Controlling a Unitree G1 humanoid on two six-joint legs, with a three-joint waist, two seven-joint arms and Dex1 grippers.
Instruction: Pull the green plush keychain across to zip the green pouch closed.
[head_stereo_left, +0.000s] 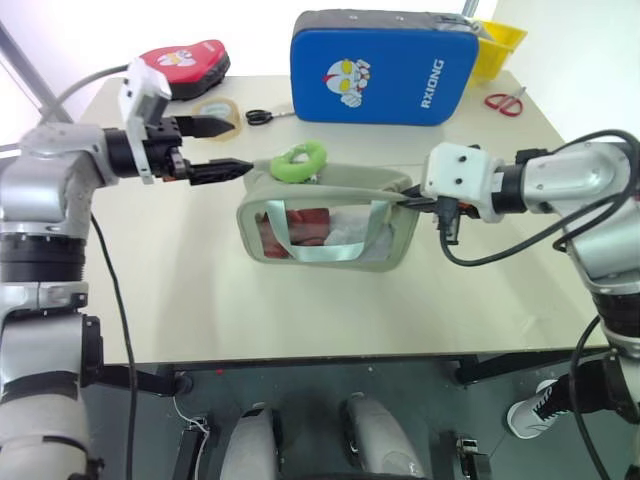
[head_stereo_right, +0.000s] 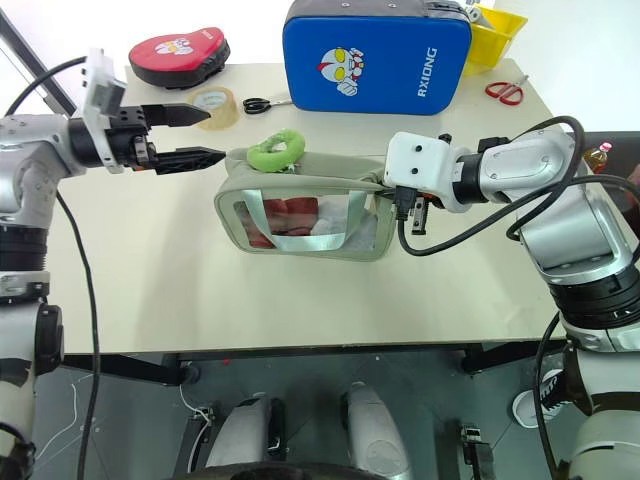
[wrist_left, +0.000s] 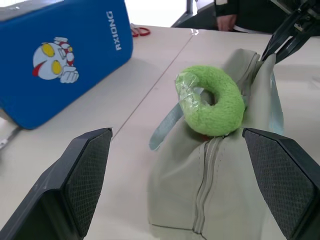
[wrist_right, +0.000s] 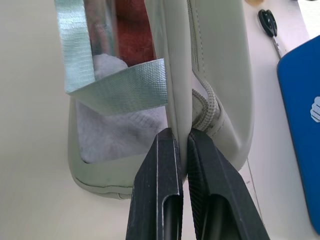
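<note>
The green pouch (head_stereo_left: 330, 225) stands on the table (head_stereo_left: 200, 300). The right gripper (wrist_right: 182, 150) pinches its end tight. The fuzzy green ring (head_stereo_left: 299, 160) sits on top at the other end. The left gripper (head_stereo_left: 228, 147) is wide open just beside it.

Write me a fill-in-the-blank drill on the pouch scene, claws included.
1. The left claw stands ___, holding nothing.
2. The right claw is shut on the green ___.
3. The green plush keychain lies at the pouch's end nearer the ___ claw.
4. Behind the pouch stands a ___ case.

Missing: open; pouch; left; blue
</note>
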